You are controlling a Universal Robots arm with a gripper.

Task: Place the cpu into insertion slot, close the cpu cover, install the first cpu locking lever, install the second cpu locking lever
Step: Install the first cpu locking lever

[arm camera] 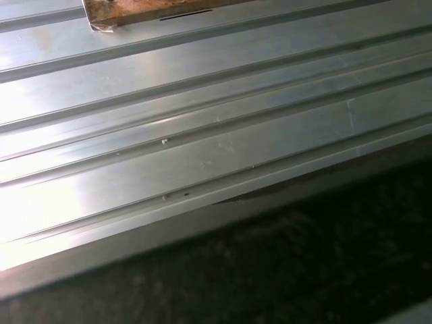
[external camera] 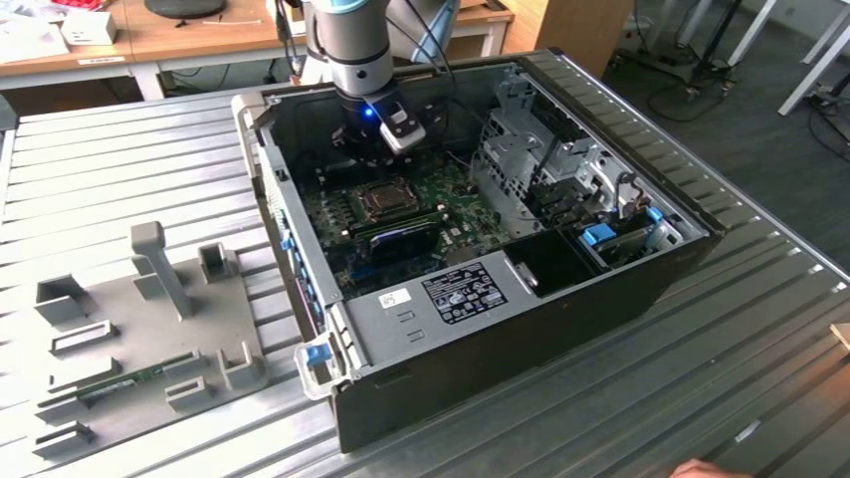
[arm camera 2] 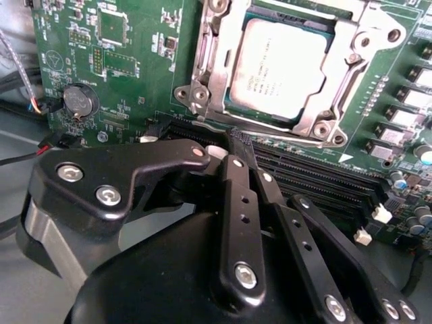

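Note:
The cpu [arm camera 2: 280, 64], a silver-grey square chip, lies flat in the insertion slot [arm camera 2: 264, 116] on the green board. The cpu cover [arm camera 2: 317, 118], a silver frame, lies down around the chip's edges. I cannot tell whether the locking levers are latched. My black gripper [arm camera 2: 237, 143] hovers just off the socket's side, over the memory slots, with its fingers [arm camera 2: 236, 202] pressed together and nothing between them. In the exterior view the gripper [external camera: 358, 159] reaches into the open computer case [external camera: 531, 329] just behind the socket [external camera: 385, 197].
Long black memory slots [arm camera 2: 317, 179] run beside the socket, and a coin battery [arm camera 2: 77, 101] sits on the board. Drive cages [external camera: 558, 169] fill the case toward the exterior view's right. A grey fixture plate [external camera: 146, 319] lies on the ribbed metal table [arm camera: 202, 135]. A hand [external camera: 698, 468] shows at the front edge.

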